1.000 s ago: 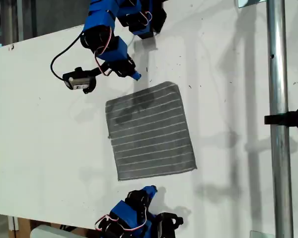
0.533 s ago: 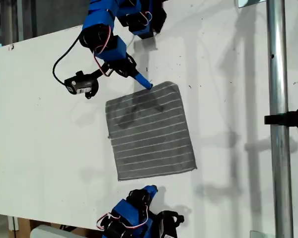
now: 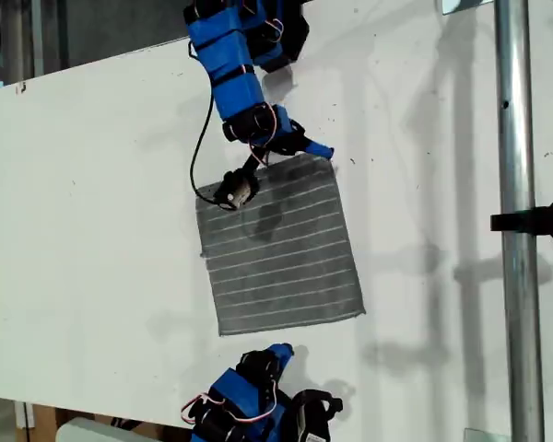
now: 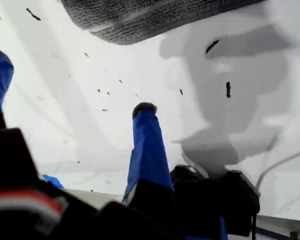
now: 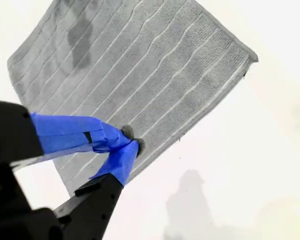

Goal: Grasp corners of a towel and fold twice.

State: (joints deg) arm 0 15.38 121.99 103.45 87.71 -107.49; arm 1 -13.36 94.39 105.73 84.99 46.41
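Second gripper [image 5: 130, 142], jaws pinched together, hovers over towel [image 3: 278, 241] near its far-right corner [image 3: 324, 158] in exterior view, apparently positioning for a grasp.

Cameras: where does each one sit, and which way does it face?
Exterior view: overhead, facing down at the table, the towel and both arms.
First wrist view: rides my first gripper, low over the table, facing the towel's edge; its open jaws show.
Second wrist view: rides my second gripper, above the towel, looking down; its shut jaws show.
Shared: all three see the towel.
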